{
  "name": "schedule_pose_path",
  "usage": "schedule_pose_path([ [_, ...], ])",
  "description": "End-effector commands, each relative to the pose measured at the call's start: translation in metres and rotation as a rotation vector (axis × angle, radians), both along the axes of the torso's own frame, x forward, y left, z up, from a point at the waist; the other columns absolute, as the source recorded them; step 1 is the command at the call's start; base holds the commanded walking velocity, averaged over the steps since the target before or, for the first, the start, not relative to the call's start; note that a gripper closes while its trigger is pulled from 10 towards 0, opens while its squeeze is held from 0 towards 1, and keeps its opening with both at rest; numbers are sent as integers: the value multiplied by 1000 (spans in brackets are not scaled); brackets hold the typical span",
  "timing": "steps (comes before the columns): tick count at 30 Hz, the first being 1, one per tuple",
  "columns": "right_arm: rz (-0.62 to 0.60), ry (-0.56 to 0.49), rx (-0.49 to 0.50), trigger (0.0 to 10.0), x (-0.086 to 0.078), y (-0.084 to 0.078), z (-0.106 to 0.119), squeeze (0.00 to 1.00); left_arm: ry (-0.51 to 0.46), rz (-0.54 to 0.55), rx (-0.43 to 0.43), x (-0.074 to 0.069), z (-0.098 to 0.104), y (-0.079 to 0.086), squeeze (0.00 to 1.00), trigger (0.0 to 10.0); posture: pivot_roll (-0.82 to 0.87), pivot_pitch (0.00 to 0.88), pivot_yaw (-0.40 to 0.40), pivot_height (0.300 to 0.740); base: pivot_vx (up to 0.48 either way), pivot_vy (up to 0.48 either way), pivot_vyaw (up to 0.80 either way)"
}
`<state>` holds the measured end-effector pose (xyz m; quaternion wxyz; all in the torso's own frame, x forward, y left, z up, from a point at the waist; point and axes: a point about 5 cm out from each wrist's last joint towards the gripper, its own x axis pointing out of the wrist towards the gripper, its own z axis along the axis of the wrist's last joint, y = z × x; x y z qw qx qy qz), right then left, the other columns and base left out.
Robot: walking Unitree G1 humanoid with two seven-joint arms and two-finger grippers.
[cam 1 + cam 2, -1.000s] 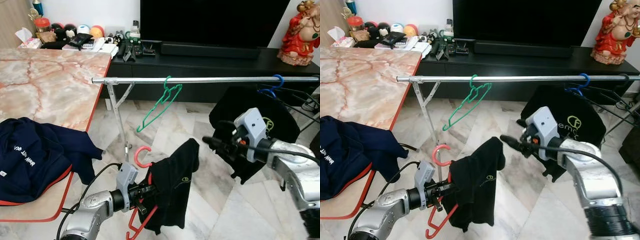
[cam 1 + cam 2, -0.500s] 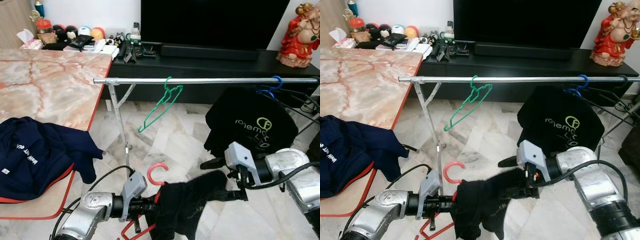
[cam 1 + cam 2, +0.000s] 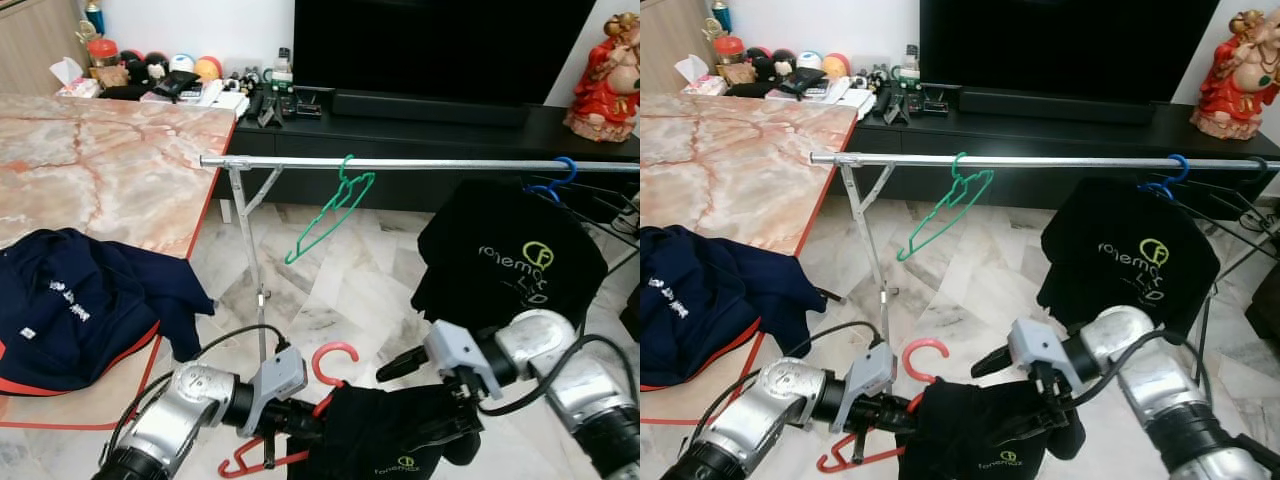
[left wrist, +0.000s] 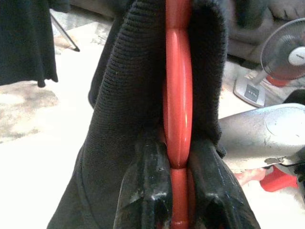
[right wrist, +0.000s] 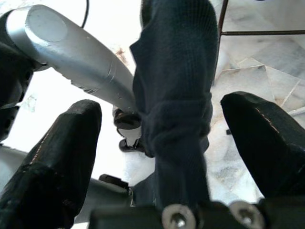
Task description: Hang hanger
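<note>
Red hanger point(image 4: 178, 109) clenched in left hand point(image 4: 179, 191) (right hand point(image 5: 157, 157) released, straddling shirt point(image 5: 178, 95))

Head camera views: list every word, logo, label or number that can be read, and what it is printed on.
Black T-shirt hanging on the metal rail: pale lettering beside a round green logo, roughly "ronemax"; letters unclear.
Black shirt on the red plastic hanger, held by the left gripper: small green logo and text, too small to read.
Navy jacket on the marble table: white lettering, blurred, unreadable.
Items on the black TV console: labels too small to read.
</note>
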<state>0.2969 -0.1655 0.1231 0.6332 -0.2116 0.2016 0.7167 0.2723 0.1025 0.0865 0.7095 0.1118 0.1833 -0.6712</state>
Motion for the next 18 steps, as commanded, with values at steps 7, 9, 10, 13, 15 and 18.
schedule_pose_path([
  [7,-11,-16,14,10000,4,4,-6,0,-21,-39,12,3,9,-5,0,10000,-4,37,-54,740,0,0,0],
  [9,-33,-32,10,10000,6,5,-9,0,-32,-45,9,4,11,-7,0,10000,-1,40,-56,740,0,0,0],
  [10,-42,-39,6,10000,8,5,-10,0,-34,-47,9,4,12,-7,0,10000,-1,40,-56,740,0,0,0],
  [13,-53,-23,26,10000,9,8,-14,0,-45,-55,4,6,15,-10,0,10000,4,46,-56,740,0,0,0],
  [15,-42,-9,22,10000,8,8,-16,0,-51,-57,6,7,16,-10,0,10000,6,48,-57,740,0,0,0],
  [18,-48,-14,7,10000,8,10,-21,0,-62,-76,17,7,17,-12,0,10000,8,51,-56,740,0,0,0],
])
